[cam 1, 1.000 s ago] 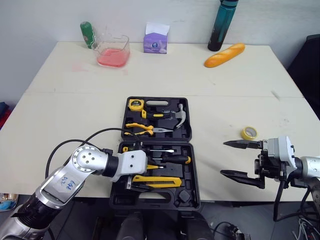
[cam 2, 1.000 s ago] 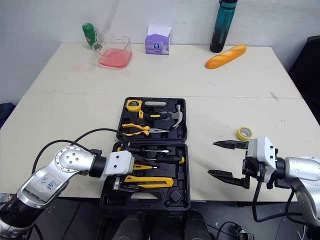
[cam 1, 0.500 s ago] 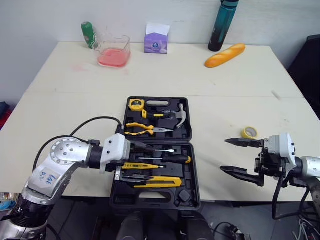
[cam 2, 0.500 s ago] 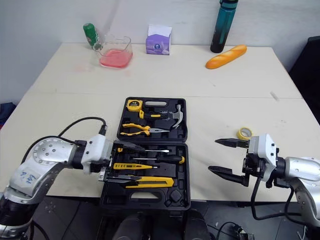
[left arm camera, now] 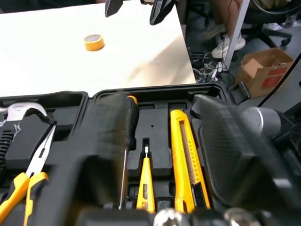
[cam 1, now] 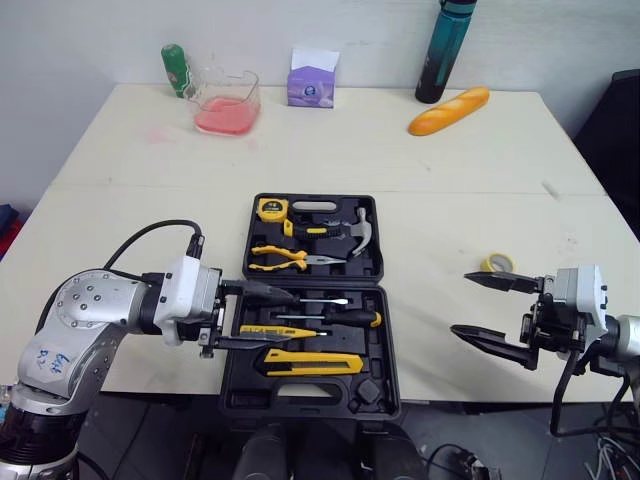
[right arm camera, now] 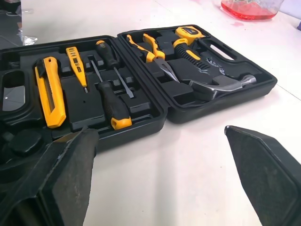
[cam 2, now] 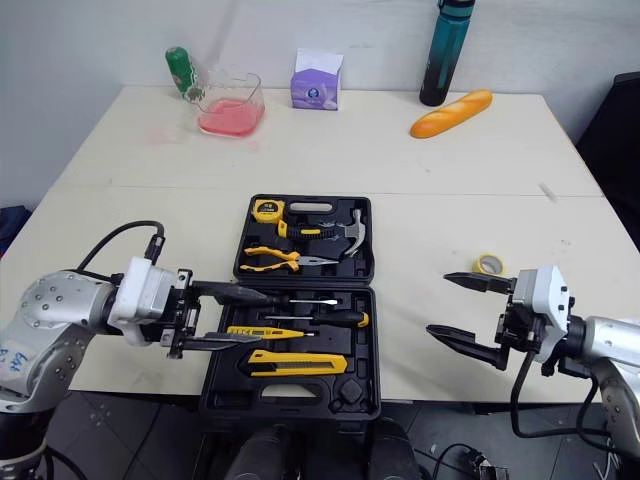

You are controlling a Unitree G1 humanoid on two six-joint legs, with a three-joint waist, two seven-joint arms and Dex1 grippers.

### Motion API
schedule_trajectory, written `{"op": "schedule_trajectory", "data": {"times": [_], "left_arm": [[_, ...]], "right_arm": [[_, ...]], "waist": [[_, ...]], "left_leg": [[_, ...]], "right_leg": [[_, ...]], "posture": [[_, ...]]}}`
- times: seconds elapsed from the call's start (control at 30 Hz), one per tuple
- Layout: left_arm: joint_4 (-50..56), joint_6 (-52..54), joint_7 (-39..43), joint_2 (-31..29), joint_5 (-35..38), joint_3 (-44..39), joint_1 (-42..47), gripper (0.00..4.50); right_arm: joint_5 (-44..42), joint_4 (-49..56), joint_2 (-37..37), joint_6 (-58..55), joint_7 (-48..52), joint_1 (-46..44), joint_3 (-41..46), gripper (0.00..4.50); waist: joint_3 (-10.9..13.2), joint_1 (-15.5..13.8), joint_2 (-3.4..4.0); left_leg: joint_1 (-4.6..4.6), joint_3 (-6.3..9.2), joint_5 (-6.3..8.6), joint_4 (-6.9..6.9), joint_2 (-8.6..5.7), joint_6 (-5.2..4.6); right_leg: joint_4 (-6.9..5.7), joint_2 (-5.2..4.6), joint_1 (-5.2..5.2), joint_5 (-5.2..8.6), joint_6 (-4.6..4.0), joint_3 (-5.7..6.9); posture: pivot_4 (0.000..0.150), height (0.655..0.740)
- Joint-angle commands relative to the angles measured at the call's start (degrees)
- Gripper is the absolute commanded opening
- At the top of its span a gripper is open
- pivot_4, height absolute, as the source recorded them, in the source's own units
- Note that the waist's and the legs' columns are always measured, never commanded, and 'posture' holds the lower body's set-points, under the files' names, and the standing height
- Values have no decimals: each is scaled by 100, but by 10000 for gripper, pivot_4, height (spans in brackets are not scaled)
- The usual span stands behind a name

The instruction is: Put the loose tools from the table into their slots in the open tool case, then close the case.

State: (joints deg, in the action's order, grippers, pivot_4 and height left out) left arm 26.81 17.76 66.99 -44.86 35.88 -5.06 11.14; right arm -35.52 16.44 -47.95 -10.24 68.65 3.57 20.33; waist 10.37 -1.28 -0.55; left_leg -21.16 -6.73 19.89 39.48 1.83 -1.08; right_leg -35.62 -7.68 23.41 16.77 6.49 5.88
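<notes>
**Near edge.** The left gripper hangs over the left side of the near half of the tool case. Its fingers are about half open and hold nothing. The right gripper is spread and also empty. It sits over bare table to the right of the case, well apart from it.

**Case, near half.** A utility knife, a yellow tester and two screwdrivers are seated in their slots. A round recess at the near right corner looks vacant, though I cannot confirm this.

**Item outstanding.** One yellow tape roll lies flat on the table, right of the case and just beyond the right gripper. I judge it to be a light, stiff ring. It sits low and is liable to skate on the smooth top. The best hold is across the outer rim, or with one finger through the hole. Nothing stands between it and the right gripper.

**Case, far half.** Pliers, a tape measure and a hammer are seated, so this half is likely the heavier one to swing. The left fingers would obstruct closing where they are now.

**Far edge.** A bread roll, a dark bottle, a purple box, a glass dish of red liquid and a green bottle stand well apart from the work.
</notes>
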Motion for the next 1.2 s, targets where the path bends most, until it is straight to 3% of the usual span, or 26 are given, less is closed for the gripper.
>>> {"op": "schedule_trajectory", "data": {"times": [0.03,0.07,0.33,0.47,0.87,1.2], "left_arm": [[253,17,-157,148,0,218,-51,3195],[244,5,-141,159,-57,307,-82,731],[196,-220,43,239,-388,892,-90,731],[-88,-642,133,146,-1148,1340,-182,731],[-590,-771,24,387,-1593,1694,-49,731],[-945,-886,-104,460,-2088,1887,-36,731]], "right_arm": [[-28,102,-1,102,62,-97,-5,45000],[-14,103,1,112,85,-111,-27,45000],[-116,110,22,-9,84,-110,-2,45000],[-57,216,117,91,81,-112,-144,45000],[122,166,267,1043,884,-230,-621,45000],[231,-48,208,997,856,-391,-651,45000]], "waist": [[0,-1,0],[0,-1,0],[0,-6,0],[0,-5,0],[0,-1,0],[0,-3,0]], "left_leg": [[0,1,0,0,1,0],[-1,1,0,0,1,0],[-2,1,0,2,-1,0],[0,0,0,2,-2,0],[0,1,1,3,1,-1],[-2,2,2,8,1,-4]], "right_leg": [[0,1,0,0,0,0],[-1,2,0,0,0,1],[1,1,0,0,0,1],[3,1,0,0,0,0],[3,2,1,0,0,1],[0,-1,-1,0,0,3]], "posture": [[1500,7400],[1500,7400],[1500,7400],[1500,7400],[1500,7400],[1500,7400]]}}
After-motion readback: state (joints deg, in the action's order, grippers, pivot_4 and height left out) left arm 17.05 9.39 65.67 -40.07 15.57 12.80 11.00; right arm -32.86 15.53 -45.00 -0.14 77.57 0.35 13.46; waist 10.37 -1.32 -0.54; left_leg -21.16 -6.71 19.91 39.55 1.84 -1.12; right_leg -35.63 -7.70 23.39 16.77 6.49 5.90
